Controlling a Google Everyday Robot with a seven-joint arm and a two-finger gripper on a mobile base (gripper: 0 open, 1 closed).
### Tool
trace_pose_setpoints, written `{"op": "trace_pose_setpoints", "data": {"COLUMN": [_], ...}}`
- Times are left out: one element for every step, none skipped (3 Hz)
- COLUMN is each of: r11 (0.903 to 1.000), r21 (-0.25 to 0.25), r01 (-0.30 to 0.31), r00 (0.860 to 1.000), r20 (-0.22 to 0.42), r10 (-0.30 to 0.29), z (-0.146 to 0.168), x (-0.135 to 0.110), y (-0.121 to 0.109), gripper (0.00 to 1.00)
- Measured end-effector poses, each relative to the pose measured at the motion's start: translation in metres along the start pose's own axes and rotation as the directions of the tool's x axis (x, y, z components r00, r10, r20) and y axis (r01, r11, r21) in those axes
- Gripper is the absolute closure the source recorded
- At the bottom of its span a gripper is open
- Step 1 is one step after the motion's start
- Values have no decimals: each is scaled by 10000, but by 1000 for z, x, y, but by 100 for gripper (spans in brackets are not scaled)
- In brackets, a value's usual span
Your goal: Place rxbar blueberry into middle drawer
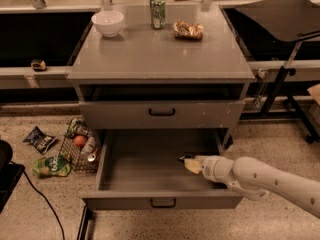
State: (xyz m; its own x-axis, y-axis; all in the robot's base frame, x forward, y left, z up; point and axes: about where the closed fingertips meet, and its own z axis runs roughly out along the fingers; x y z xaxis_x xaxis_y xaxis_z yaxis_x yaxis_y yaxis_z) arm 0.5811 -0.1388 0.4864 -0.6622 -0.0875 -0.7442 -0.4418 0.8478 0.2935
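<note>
The middle drawer [125, 201] stands pulled fully out at the bottom of the grey cabinet, its front panel with 1 black handle [163, 202] nearest the camera and its grey tray bare across the left and centre. The gripper [189, 163] is inside the tray on its right side, near the right wall and about midway between the back and the front panel. The white arm [265, 179] reaches in from the right, over the drawer's right front corner. A small dark sliver at the gripper's tip looks like the rxbar blueberry [185, 158]; the gripper is still clenched on it. Above, the taller drawer [210, 115] is closed. The worktop [150, 54] carries 1 white bowl [108, 22], 1 green can [158, 12] and 1 golden snack bag [188, 30], all near its back edge. A wire basket [80, 151] sits on the floor just beside the drawer's left wall.
</note>
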Motion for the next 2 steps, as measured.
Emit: {"op": "trace_pose_setpoints", "data": {"r11": [9997,9994], "r21": [177,189], "r01": [-167,-286], "r00": [9989,9980], "r20": [431,572], "r10": [160,274], "z": [24,43], "x": [-20,-35], "y": [-24,-36], "gripper": [100,82]}}
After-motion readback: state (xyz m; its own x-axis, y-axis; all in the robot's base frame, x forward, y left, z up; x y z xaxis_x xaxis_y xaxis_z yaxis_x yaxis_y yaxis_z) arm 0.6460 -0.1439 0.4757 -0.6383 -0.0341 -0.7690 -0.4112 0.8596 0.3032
